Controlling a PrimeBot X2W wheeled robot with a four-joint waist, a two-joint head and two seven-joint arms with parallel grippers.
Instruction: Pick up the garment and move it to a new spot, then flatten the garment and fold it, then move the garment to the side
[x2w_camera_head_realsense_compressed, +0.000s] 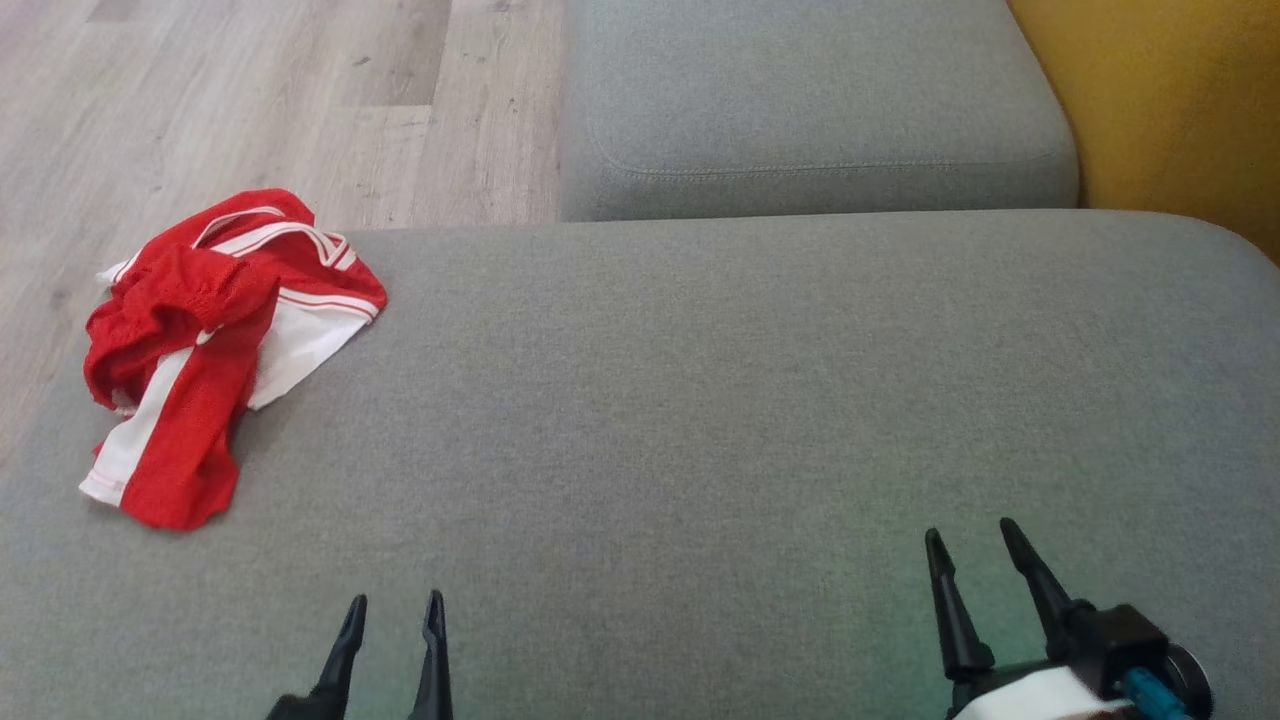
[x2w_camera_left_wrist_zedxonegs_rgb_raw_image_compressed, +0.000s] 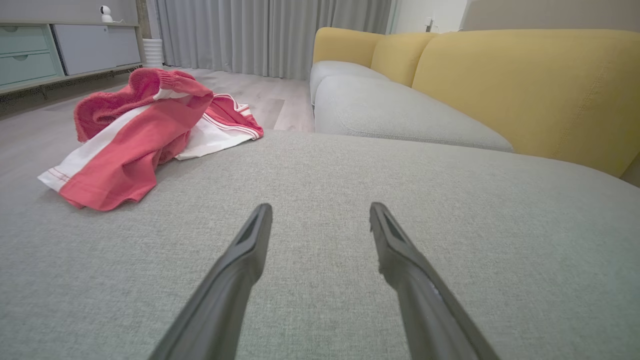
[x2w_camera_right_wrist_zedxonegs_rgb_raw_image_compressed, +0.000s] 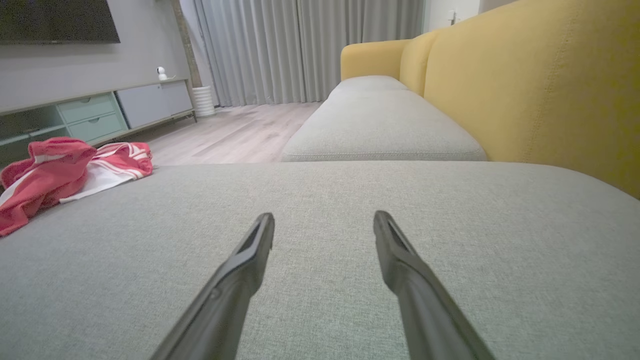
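At the opening step: pick-up not yet begun. Garment (x2w_camera_head_realsense_compressed: 215, 350) heaped in red and white folds at the far left corner of the seat cushion (x2w_camera_head_realsense_compressed: 700, 400), right up against its left edge; any overhang impossible to judge. Left gripper (x2w_camera_head_realsense_compressed: 396, 598) at the near edge, fingers apart, holding nothing, well short of the heap. Right gripper (x2w_camera_head_realsense_compressed: 970, 529) toward the near right corner, fingers likewise spread and empty, well apart from the cloth.

Next, most likely: reach the left arm forward and leftward, come down on a raised fold, pinch it, then lift and carry toward the bare middle of the cushion, with ample room there for flattening. Nothing in the way between left gripper and heap.

Beyond the far edge, a second grey cushion (x2w_camera_head_realsense_compressed: 800, 100). Yellow backrest (x2w_camera_head_realsense_compressed: 1170, 100) along the right. Wooden floor (x2w_camera_head_realsense_compressed: 250, 90) past the far left corner, hence some risk of cloth slipping off there under a clumsy grab.
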